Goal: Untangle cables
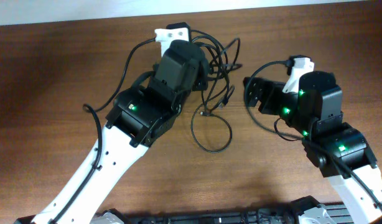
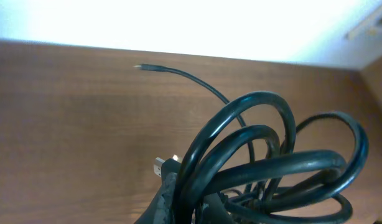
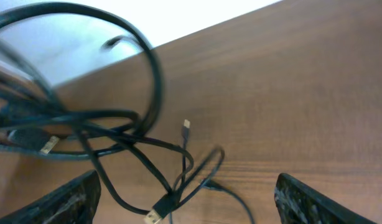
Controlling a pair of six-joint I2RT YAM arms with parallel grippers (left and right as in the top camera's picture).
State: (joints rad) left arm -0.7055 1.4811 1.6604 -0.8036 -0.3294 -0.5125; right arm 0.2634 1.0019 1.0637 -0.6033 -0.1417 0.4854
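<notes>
1. The left claw (image 1: 206, 70) is out at the far middle of the counter (image 1: 54, 74), and the cables (image 1: 217, 67) bunch up right at its tip.
2. In the left wrist view the cables (image 2: 284, 165) fill the near right corner as fat black loops standing up off the wood. They all come out of the spot where the claw sits, so we read it as pinched on the bundle. We can't really make out the fingers themselves.
3. One thin strand arcs away to the far left with a tiny metal tip. A silver plug (image 2: 158, 167) pokes out just left of the loops.
4. From above, one long loop trails off the bundle toward the near side and lies flat on the counter between the two arms.
5. The right claw (image 1: 248, 93) is just right of the tangle, not touching it. Its wrist cam shows the right claw (image 3: 188, 180) spread wide with nothing in it, and the cables (image 3: 110, 116) off to the left.
</notes>
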